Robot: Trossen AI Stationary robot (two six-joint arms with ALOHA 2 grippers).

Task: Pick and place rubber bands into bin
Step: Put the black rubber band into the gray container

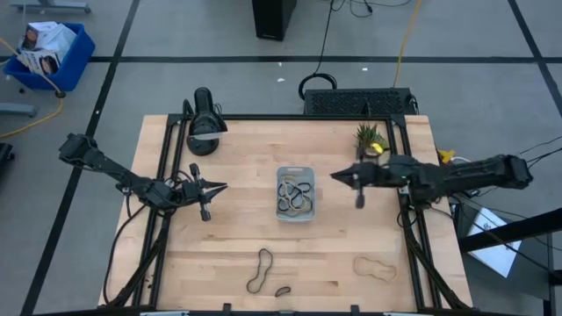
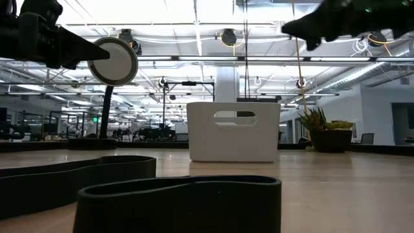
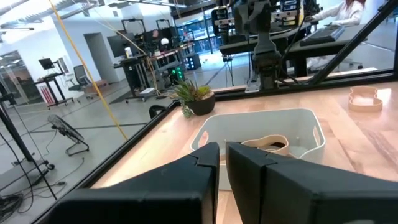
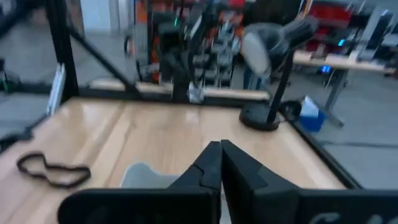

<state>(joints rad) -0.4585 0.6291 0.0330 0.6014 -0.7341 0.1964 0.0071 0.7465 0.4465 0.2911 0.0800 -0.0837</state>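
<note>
At the middle of the pale wooden table (image 1: 228,263) sits the bin (image 1: 295,194), with several dark and tan rubber bands heaped inside it. Three more bands lie loose near the front edge: a long dark band (image 1: 260,271), a small dark band (image 1: 283,290) just beside it, and a tan band (image 1: 375,268) well off to the right. Left of the bin, the left gripper (image 1: 219,187) hangs above bare wood, its fingers (image 3: 249,168) almost together with a slim gap and nothing between them. On the opposite side, the right gripper (image 1: 336,175) hovers near the bin's far right corner, fingers pressed together and empty. A desk lamp (image 1: 204,118) stands at the back left corner and a small potted plant (image 1: 370,138) at the back right. A black frame borders the table; grey floor with dark tape lines surrounds it.
</note>
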